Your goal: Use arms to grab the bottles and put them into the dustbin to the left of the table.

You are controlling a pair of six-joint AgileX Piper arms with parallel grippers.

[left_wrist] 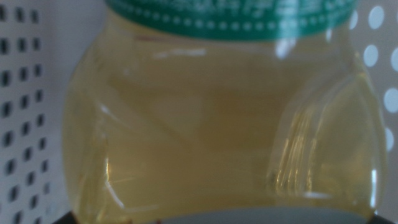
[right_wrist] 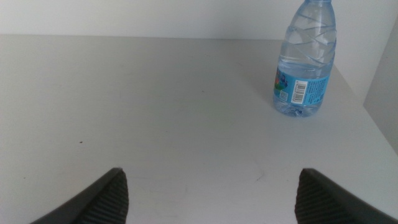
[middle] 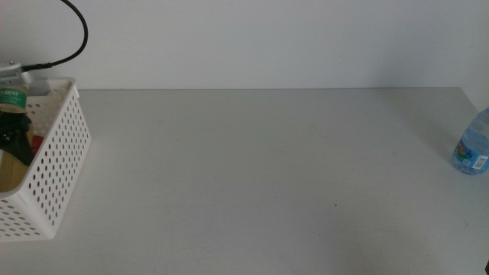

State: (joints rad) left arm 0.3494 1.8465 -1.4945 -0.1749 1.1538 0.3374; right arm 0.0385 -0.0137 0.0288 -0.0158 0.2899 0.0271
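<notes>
My left claw [middle: 14, 141] is down inside the one white dustbin [middle: 57, 164], with one yellow tea bottle [left_wrist: 217, 124] directly before it; its grip I cannot tell. My right claw [right_wrist: 211, 193] stands wide open over the tabletop [middle: 260, 168], holding nothing, one water bottle [right_wrist: 303, 59] ahead of it.

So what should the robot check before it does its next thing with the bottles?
1. Tea bottle is inside the dustbin: ok, perforated white walls show on both sides of it in the left wrist view.
2. Left gripper is over the dustbin: ok.
3. Left gripper's grip on the tea bottle: cannot tell, the bottle fills the view.
4. Right gripper is open: ok, its fingers stand wide apart.
5. Water bottle is upright on the table: ok.
6. Path from the right gripper to the water bottle: ok, only bare table between.
</notes>
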